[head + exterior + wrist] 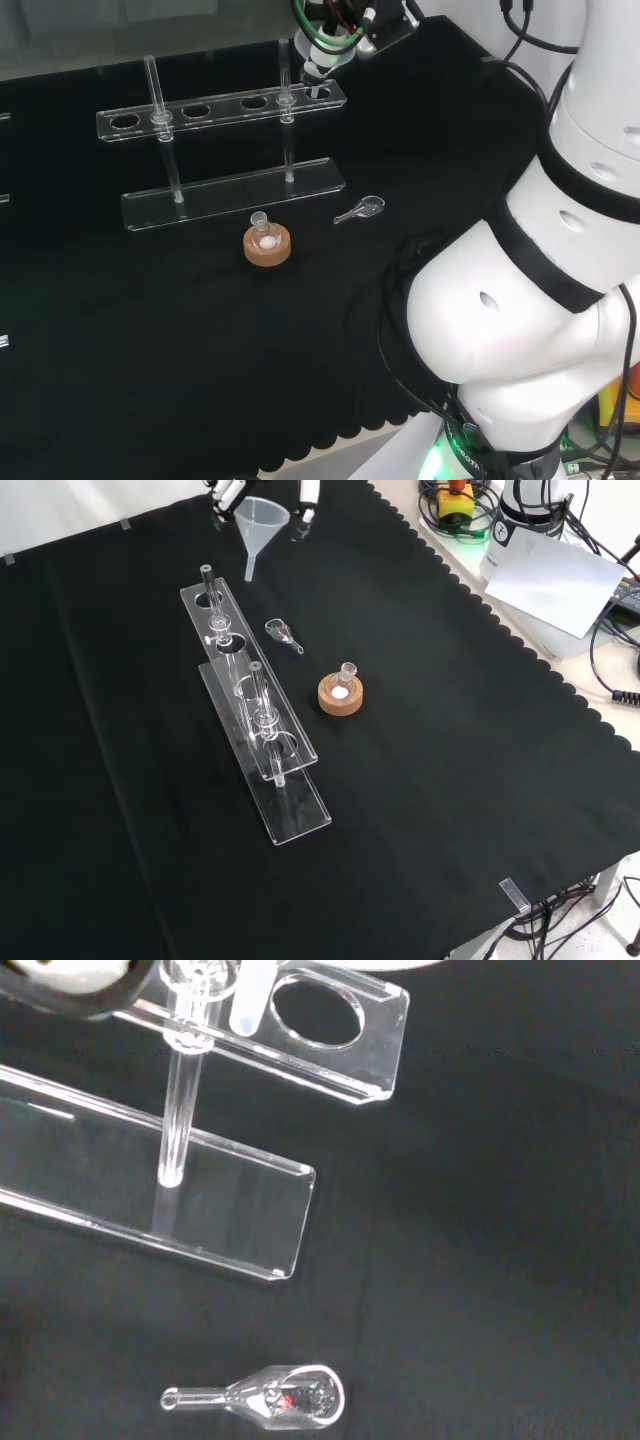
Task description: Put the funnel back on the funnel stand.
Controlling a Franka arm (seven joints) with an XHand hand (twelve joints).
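**Funnel held over end hole of stand, stem not yet seated**

The hand (262, 492) was at the top edge of the front view, with fingers either side of the funnel (260, 532) at its cone. The fingers appeared curled about the rim, so the hand was judged to be grasping the funnel; the contact itself was partly cut off by the edge of the view.

The funnel hung upright, cone up, stem pointing down. Its long axis was close to vertical, with perhaps a slight lean that could not be confirmed. In the front view the stem tip stood just beside the far end of the stand (262, 742), near the end hole (207, 599). In the wrist view the stem (250, 1000) lay beside that hole (315, 1012), just off its rim, not inside it. In the head view the hand (330, 35) was above the right end of the stand's upper bar (215, 112).

Judgement: the deciding relation was the sideways offset between stem tip and hole. The stem needed a small shift to centre over the opening, then a straight descent with the axis kept vertical. A tilted stem could catch the bar's edge.

A small glass scoop (283, 633) and a flask on a cork ring (341, 693) stood on the cloth, apart from the stand and clear of the path.
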